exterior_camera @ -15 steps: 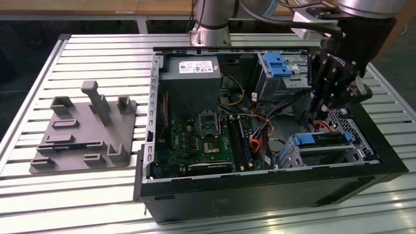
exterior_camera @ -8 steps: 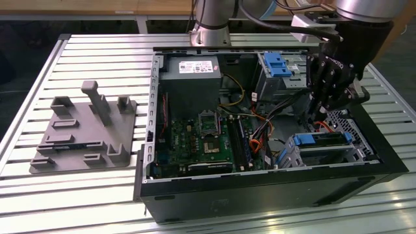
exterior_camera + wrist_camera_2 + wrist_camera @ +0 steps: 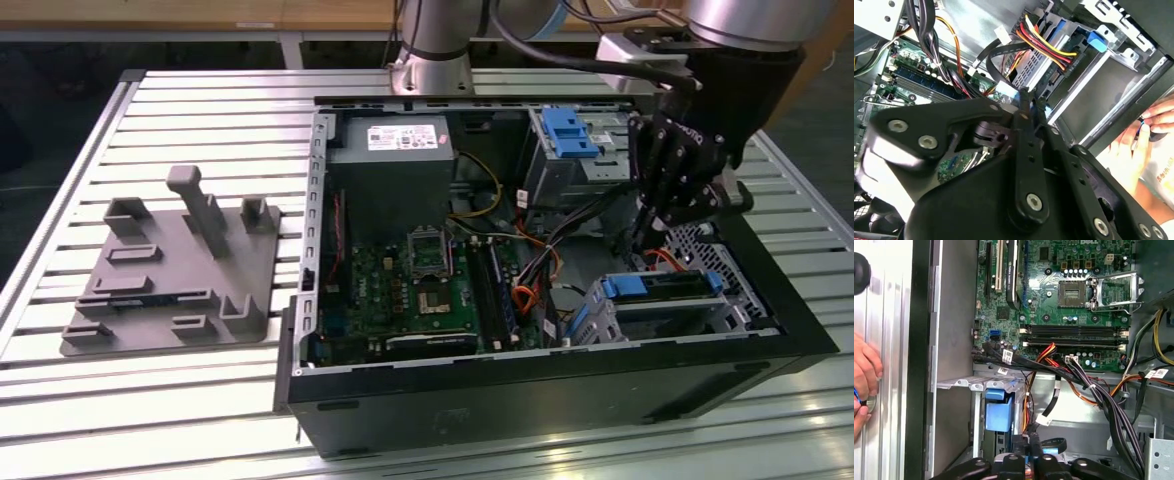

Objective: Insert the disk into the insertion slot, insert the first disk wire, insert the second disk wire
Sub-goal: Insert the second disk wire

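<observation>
While seated in slot (image 3: 667,305), disk (image 3: 663,287) beneath closing jaws

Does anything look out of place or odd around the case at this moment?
Yes: a person's hand rests on the slatted table just outside the computer case wall, in both wrist views, while the gripper works inside above the disk seated in the insertion slot.

I see slatted aluminium worktop (image 3: 200,90), ribs running across exterior view, bright glare on near slats. Grey moulded fixture plate (image 3: 167,275) sits at exterior view's left. Behind worktop: wood-toned strip (image 3: 160,12) along far edge, dark floor (image 3: 40,100) past left corner.
</observation>
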{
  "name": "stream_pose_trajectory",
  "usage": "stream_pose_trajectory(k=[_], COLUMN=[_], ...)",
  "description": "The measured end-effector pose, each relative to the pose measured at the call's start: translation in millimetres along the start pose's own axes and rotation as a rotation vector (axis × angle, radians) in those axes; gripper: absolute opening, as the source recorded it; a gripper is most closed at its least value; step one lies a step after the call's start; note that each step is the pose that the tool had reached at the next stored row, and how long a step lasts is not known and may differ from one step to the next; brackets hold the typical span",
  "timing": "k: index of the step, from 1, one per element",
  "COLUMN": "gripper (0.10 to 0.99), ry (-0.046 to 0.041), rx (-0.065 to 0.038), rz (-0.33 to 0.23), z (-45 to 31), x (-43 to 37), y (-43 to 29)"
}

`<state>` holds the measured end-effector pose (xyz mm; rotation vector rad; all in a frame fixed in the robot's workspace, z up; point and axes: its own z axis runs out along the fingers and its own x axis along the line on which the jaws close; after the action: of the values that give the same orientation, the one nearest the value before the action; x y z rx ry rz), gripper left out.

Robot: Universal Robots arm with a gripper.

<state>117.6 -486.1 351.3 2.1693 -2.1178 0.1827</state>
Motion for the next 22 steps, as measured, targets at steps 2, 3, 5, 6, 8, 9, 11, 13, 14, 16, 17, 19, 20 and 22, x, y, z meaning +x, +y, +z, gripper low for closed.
stream_pose_trajectory(k=[2,3,5,6,8,9,11,13,14,16,17,19,20,22], gripper=[0.145,0.145,0.145,0.145,0.145,0.145,0.145,0.145,0.145,0.145,0.145,0.145,0.145,0.145], ry=[-0.0032,-0.0048,-0.0071,-0.0073,-0.0075,-0.0074,-0.0073,-0.0078,-0.0087,-0.0125,-0.015,-0.022,-0.026,-0.0462], rx=[0.0,0.0,0.0,0.0,0.0,0.0,0.0,-0.004,-0.008,-0.017,-0.022,-0.029,-0.032,-0.032], rz=[0.0,0.0,0.0,0.0,0.0,0.0,0.0,-0.001,-0.001,-0.003,-0.003,-0.004,-0.005,-0.005], z=[0.3,0.4,0.6,0.6,0.7,0.7,0.7,0.9,0.9,1.1,1.3,1.6,1.7,2.0], x=[0.7,1.0,1.6,1.6,1.7,1.8,1.8,1.9,1.9,2.0,2.0,2.0,2.1,3.0], y=[0.0,0.0,0.0,0.0,0.0,0.0,0.0,-2.1,-3.9,-8.3,-10.3,-13.9,-15.1,-16.0])
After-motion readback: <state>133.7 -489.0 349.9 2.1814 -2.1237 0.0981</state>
